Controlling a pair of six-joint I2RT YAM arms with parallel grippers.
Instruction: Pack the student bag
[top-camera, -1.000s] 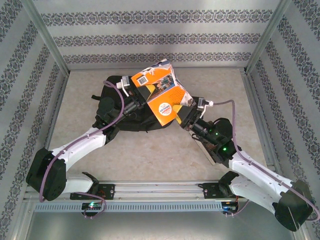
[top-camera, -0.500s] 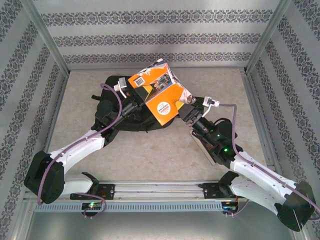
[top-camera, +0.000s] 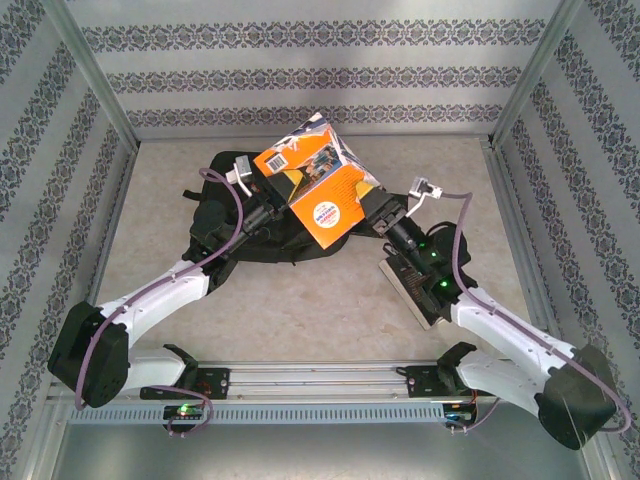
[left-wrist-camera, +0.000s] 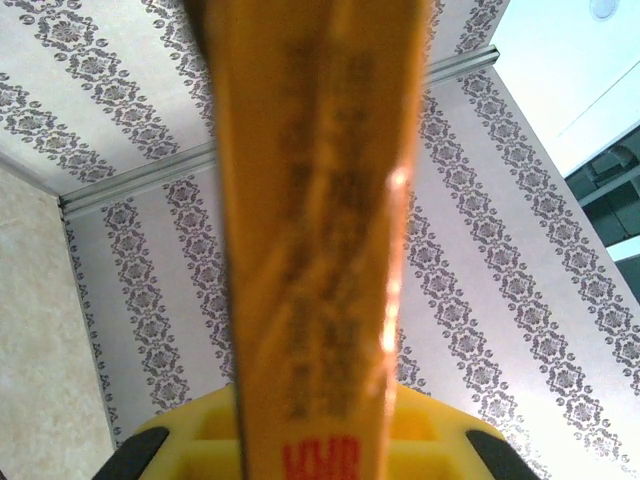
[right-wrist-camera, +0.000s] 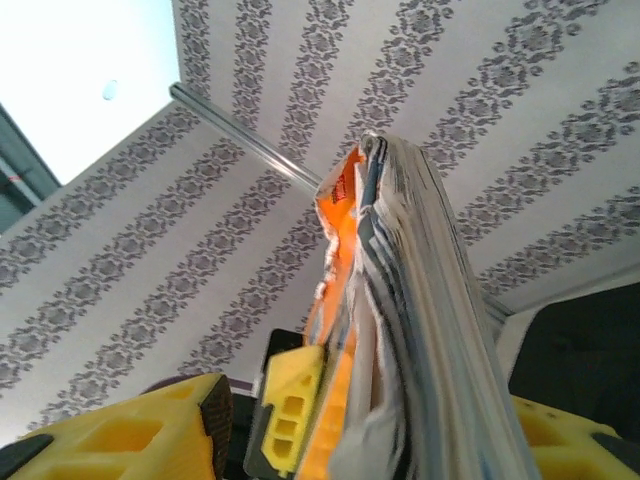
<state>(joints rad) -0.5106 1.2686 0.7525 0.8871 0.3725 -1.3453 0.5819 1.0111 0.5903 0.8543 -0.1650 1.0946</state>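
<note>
Black student bag (top-camera: 222, 176) below orange book (top-camera: 322, 188), left tool clenching it, right tool part open around its edge

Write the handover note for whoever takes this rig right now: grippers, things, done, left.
Left gripper: shut on the orange book at its left edge.
Right gripper: at the book's right edge, pages between its fingers; grip unclear.
Book: held tilted in the air above the black backpack, which lies on the table.
Something flat lies under the right arm; unclear what.
Done: book picked up. Left: get it into the backpack; its opening is not clear from here.
</note>
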